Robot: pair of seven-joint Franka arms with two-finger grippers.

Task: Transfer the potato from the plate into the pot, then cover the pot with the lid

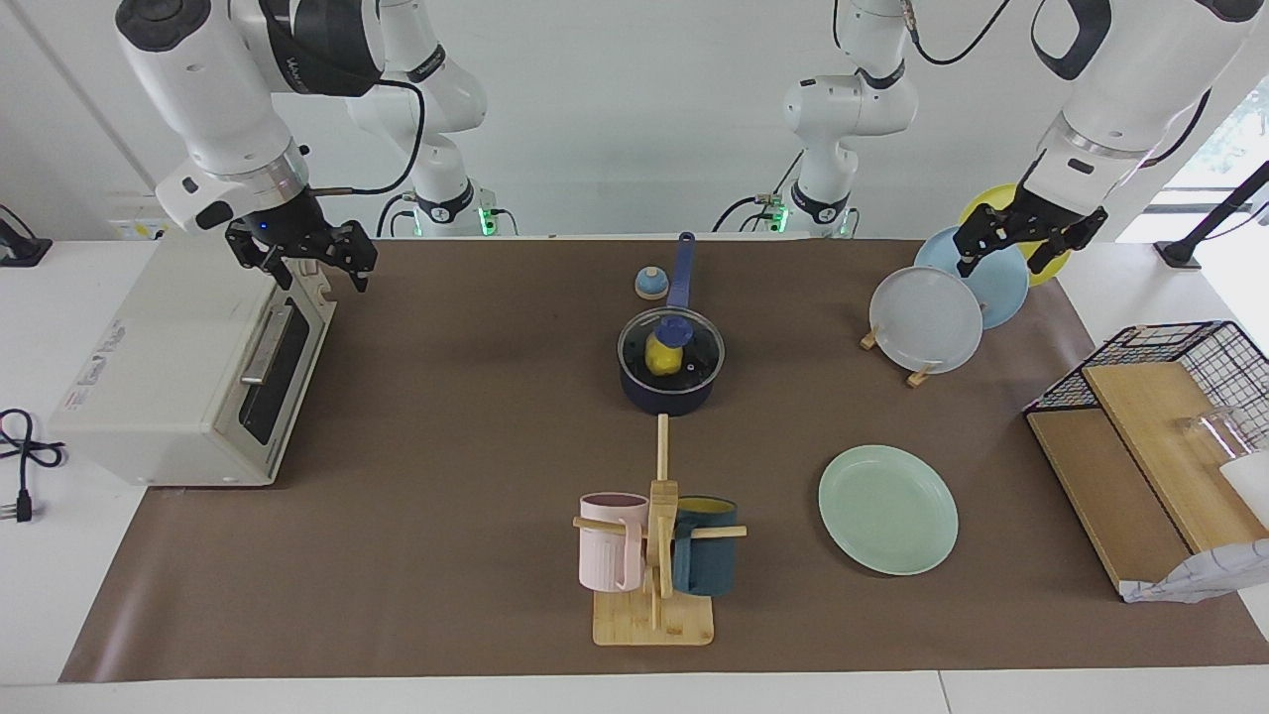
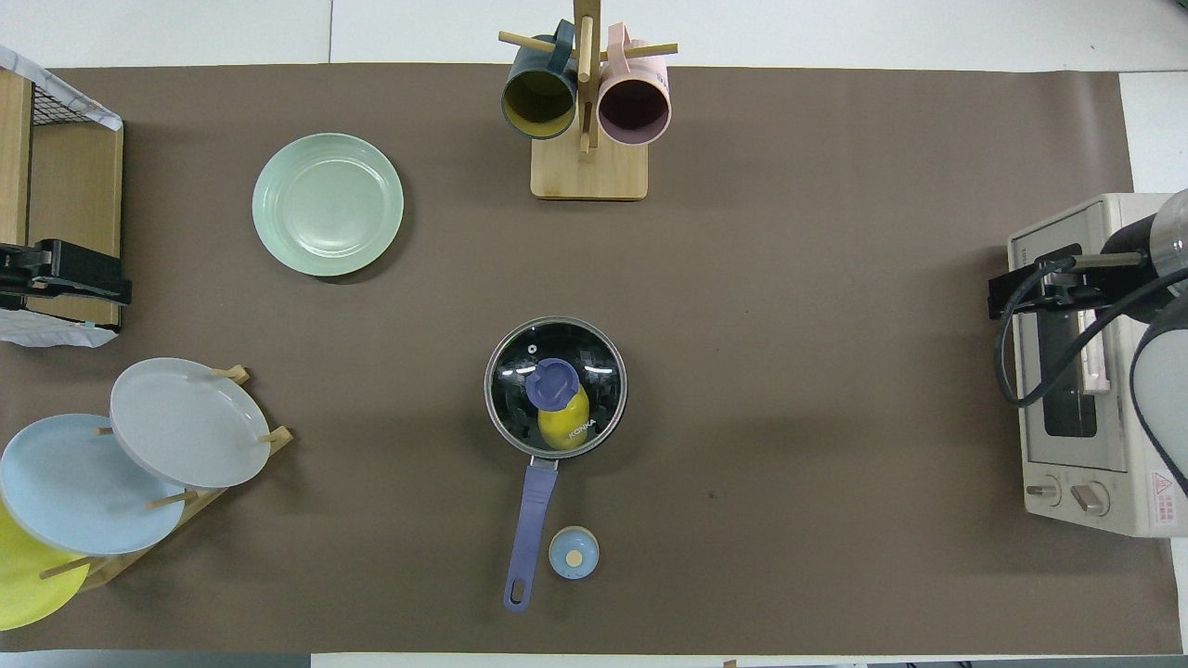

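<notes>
Task looks done: potato (image 1: pixel 662 354) sits in pot (image 1: pixel 666 392) mid-desk, lid (image 1: pixel 671 347) on; plate (image 1: pixel 887 509) bare. Left gripper (image 1: pixel 1031 244) by wire basket (image 1: pixel 924 319), right gripper (image 1: pixel 315 260) over toaster oven (image 1: pixel 188 372), fingers apart, both waiting. No next move needed.

Two glossy white arms, rounded segments with dark grey joint bands. Black cables looping off both upper links and trailing down at the bases. Silver metal ring at each wrist. Left gripper (image 1: pixel 1029 241) all black, angular, skeletal. Right gripper (image 1: pixel 300 254) black too. Green lights at both bases.
</notes>
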